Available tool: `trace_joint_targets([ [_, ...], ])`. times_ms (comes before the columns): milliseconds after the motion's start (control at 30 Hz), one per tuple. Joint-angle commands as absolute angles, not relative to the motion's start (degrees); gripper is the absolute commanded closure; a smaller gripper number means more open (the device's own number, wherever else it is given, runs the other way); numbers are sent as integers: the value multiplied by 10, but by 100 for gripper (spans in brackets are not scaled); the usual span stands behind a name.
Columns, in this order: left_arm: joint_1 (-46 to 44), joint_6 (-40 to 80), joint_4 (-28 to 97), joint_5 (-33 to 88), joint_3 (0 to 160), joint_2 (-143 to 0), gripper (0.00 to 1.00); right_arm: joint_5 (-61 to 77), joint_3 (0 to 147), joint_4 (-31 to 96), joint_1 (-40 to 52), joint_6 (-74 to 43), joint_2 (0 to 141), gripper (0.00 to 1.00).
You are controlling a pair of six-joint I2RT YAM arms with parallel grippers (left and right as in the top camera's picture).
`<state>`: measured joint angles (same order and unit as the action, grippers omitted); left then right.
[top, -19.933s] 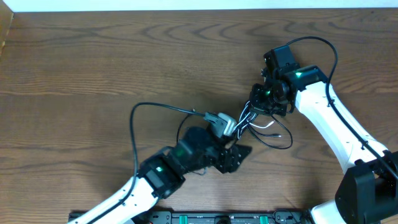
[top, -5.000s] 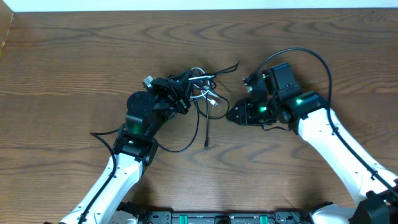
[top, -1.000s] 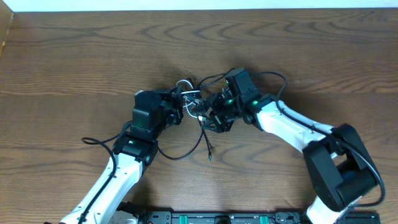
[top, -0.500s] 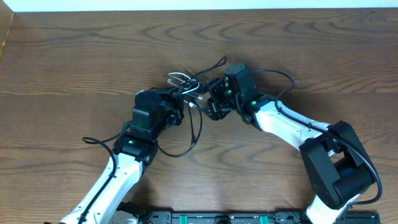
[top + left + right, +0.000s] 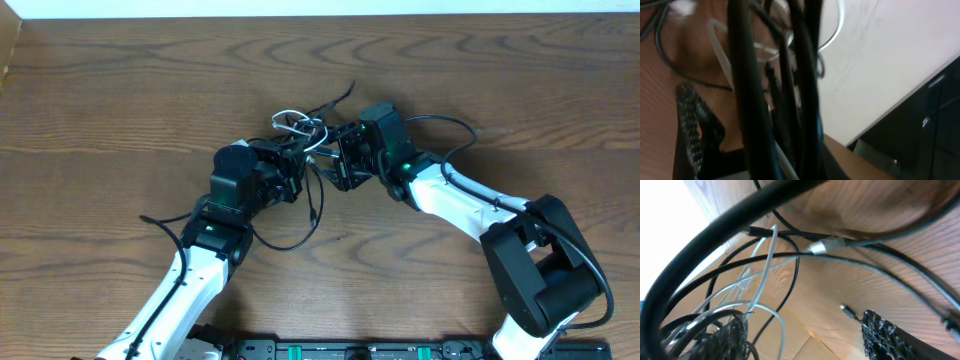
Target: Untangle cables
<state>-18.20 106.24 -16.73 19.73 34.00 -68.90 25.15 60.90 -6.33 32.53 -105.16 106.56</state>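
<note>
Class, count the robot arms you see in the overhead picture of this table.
2. The left arm reaches up from the lower left; the right arm comes in from the lower right. Both meet at the cables.

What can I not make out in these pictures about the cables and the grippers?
- Overhead: the crossings among the cables are too small and too dense to trace. The left gripper and the right gripper also cover part of the tangle.
- Left wrist: blurred cables right against the lens hide where that gripper grips them.
- Right wrist: every cable runs off an edge, so it is unclear which plug belongs to which cable.
</note>
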Motion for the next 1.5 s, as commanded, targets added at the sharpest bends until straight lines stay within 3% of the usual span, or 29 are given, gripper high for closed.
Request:
trace_joint_targets([
  [0,-185,1050,-168,265,346,-685,92,241,610,-70,334,-1098,1070,29],
  [467,-184,1009,-167,293,346,-685,92,262,610,-102,295,-1099,1069,31],
  [667,-184,997,-133,289,346,-685,92,296,610,-105,285,-1096,1069,27],
  [1033,-185,1001,-136,321,346,-685,92,295,610,-105,339,-1097,1069,37],
  [1167,-184,1001,-138,330,346,-685,92,291,610,-105,345,-1095,1069,62],
  [1267,-185,1001,-138,331,346,-685,92,291,610,-105,345,-1061,1069,97],
  [1467,-184,1002,-147,334,346,-685,92,291,610,-100,345,-924,1069,99],
])
